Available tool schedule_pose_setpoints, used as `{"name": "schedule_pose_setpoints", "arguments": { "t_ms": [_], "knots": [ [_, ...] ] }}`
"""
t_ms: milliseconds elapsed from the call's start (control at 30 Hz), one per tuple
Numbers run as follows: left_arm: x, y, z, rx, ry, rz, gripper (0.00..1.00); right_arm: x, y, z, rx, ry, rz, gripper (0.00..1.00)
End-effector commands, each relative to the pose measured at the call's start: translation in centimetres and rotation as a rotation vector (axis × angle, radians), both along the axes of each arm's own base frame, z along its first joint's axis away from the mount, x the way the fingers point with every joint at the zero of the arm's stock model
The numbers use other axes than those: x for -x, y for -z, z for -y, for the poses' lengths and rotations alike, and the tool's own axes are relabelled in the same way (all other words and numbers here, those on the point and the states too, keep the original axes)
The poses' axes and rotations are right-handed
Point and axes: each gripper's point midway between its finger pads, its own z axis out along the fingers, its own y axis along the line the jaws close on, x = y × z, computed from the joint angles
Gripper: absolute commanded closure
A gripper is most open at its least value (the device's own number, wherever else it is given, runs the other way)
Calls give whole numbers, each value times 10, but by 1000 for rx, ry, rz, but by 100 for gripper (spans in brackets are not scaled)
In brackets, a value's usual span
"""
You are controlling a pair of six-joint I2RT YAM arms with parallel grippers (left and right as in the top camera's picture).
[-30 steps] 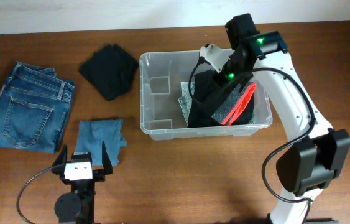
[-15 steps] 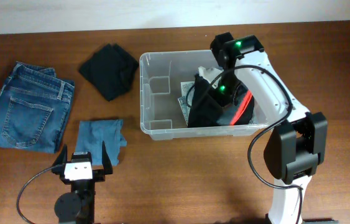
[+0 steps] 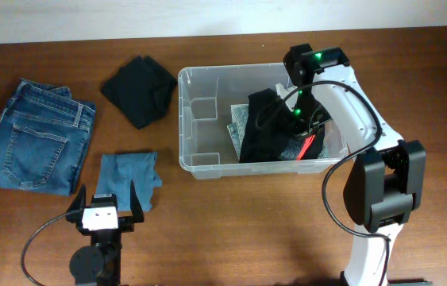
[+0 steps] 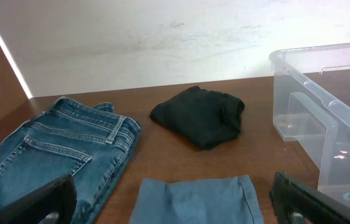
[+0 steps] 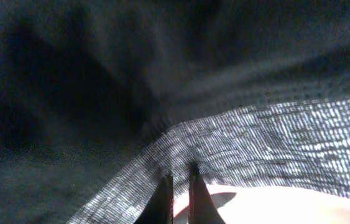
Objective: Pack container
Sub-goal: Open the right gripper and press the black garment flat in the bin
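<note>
Right gripper (image 5: 179,182), pressed together, seems to tamp dark garment (image 3: 259,131) into container (image 3: 195,79) at its 3 o'clock half; next: lift clear.

Brown wooden table (image 3: 231,230), white wall (image 4: 162,43)

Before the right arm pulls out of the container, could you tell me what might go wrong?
1. The right hand is shut and on top of the garments; if fabric is pinched, lifting could drag it out of the container.
2. The dark garment lies bunched rather than flat, which may cost room for the jeans.
</note>
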Motion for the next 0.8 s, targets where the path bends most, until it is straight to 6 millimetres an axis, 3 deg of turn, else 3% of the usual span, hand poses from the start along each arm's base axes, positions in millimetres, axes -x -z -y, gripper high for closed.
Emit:
{"name": "schedule_pose_setpoints", "arguments": {
  "t_ms": [0, 33, 67, 200, 567, 667, 767],
  "knots": [
    [0, 2, 1, -8, 10, -3, 0, -17, -44, -11, -70, 54, 139, 96],
    [0, 2, 1, -8, 10, -3, 1, -22, -66, -15, -107, 115, 198, 96],
    [0, 2, 1, -8, 10, -3, 0, -21, -72, -21, -143, 119, 206, 96],
    [0, 2, 1, -8, 10, -3, 0, -14, -79, -44, -253, 104, 181, 96],
    [0, 2, 1, -8, 10, -3, 0, -1, -46, -88, -268, 3, 125, 96],
    [0, 2, 1, -8, 10, -3, 0, 4, -32, -89, -247, -9, 109, 96],
    [0, 2, 1, -8, 10, -3, 0, 9, -19, -78, -186, -6, 91, 96]
  ]
}}
